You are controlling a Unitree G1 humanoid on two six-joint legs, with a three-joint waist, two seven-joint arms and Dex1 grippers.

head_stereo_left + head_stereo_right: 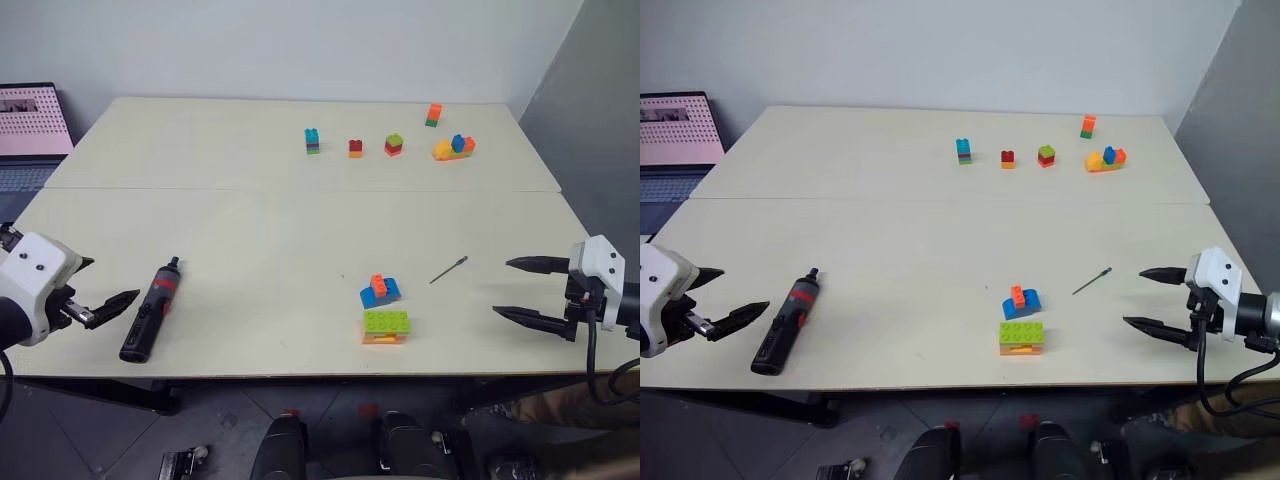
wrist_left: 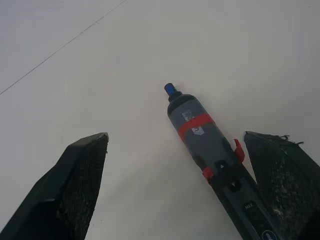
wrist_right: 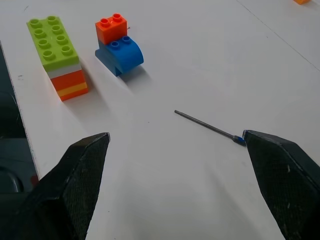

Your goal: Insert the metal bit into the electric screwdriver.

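One electric screwdriver (image 1: 151, 308), one metal bit (image 1: 449, 269), seven brick stacks counted on the table (image 1: 250, 240).
The left gripper (image 1: 103, 290) and right gripper (image 1: 520, 289) are both held spread, empty.

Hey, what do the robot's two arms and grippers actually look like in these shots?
Each arm ends in a white, boxy wrist housing carrying two black, tapering pointed fingers. The left gripper has small dark screw holes on its white shell. The right gripper has a black cable looping down from its housing. In the wrist views the fingers' inner faces look finely textured.
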